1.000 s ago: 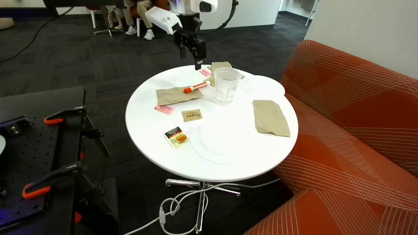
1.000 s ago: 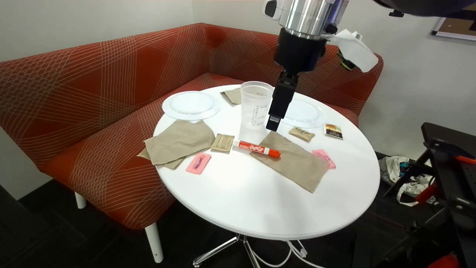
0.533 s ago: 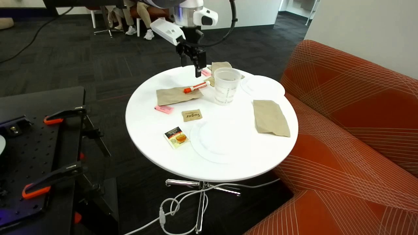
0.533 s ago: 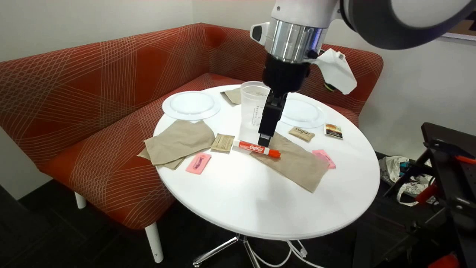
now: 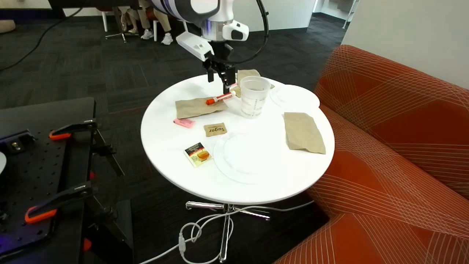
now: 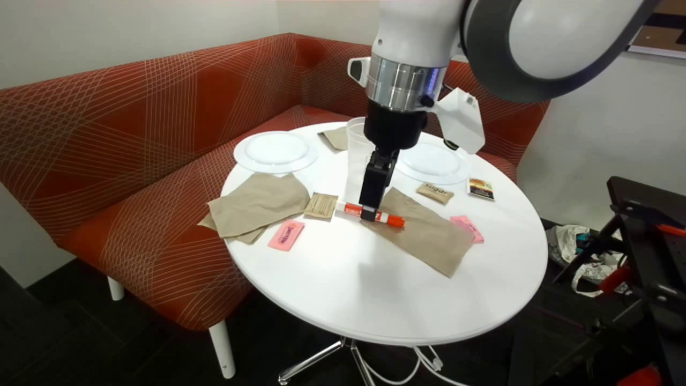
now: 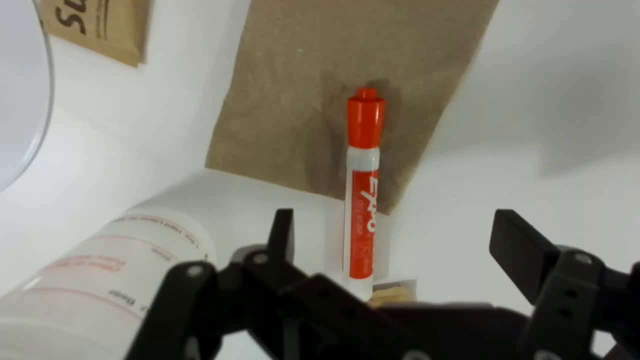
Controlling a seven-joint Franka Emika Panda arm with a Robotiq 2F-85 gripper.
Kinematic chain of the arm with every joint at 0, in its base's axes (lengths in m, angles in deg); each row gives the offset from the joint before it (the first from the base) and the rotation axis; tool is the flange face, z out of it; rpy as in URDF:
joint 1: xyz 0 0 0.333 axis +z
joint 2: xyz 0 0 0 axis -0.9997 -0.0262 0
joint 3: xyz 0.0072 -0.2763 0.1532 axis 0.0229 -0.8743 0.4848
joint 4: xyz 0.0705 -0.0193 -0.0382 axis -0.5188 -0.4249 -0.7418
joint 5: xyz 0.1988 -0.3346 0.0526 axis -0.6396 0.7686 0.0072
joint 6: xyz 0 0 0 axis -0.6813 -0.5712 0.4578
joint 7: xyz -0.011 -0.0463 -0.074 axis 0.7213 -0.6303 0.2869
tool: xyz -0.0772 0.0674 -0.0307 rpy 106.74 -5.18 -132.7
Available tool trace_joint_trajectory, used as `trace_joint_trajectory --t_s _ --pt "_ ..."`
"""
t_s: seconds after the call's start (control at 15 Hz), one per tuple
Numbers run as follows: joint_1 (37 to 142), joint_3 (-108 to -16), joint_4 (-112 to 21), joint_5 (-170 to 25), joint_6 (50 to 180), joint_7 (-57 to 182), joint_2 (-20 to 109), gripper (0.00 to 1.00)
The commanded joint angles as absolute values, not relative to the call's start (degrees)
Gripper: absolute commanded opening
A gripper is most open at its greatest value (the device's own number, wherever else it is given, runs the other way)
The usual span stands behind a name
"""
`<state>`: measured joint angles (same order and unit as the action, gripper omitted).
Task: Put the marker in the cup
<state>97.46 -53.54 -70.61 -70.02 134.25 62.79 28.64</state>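
The marker (image 7: 362, 220), white with a red label and red cap, lies on the table with its cap end on a brown napkin (image 7: 300, 100). It also shows in both exterior views (image 5: 219, 98) (image 6: 395, 220). The clear cup (image 5: 253, 101) stands upright beside it. The cup shows at the lower left of the wrist view (image 7: 90, 275) and is partly behind the arm in an exterior view (image 6: 356, 155). My gripper (image 7: 393, 215) is open and points down just above the marker. The marker lies between the open fingers, closer to the left one. One finger (image 6: 370, 198) hides part of the marker.
A round white table (image 5: 165, 135) holds two plates (image 6: 276, 150) (image 6: 431, 162), a sugar packet (image 5: 215, 129), a tea packet (image 5: 198, 154), pink packets (image 6: 286, 235) (image 6: 467, 228) and more napkins (image 6: 262, 203) (image 5: 304, 132). A red couch (image 5: 388, 165) borders the table.
My gripper has come down to just over the marker, moving a little toward the cup. It stays open. The marker and cup have not moved.
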Motion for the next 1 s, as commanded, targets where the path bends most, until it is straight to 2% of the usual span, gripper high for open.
trace_joint_trajectory --t_s 0.0,0.53,0.6,0.73,0.93 --pt "98.2 -54.4 -66.9 -70.7 133.5 61.8 25.7 1.0" --pt "97.4 -54.1 -61.8 -71.5 132.2 62.6 21.2 1.0" --pt "97.4 -54.1 -61.5 -71.5 132.2 62.6 20.8 0.75" --pt "97.5 -54.2 -60.8 -71.5 132.2 62.5 20.3 0.66" --pt "97.7 -54.4 -60.2 -71.4 132.0 62.3 19.8 0.43"
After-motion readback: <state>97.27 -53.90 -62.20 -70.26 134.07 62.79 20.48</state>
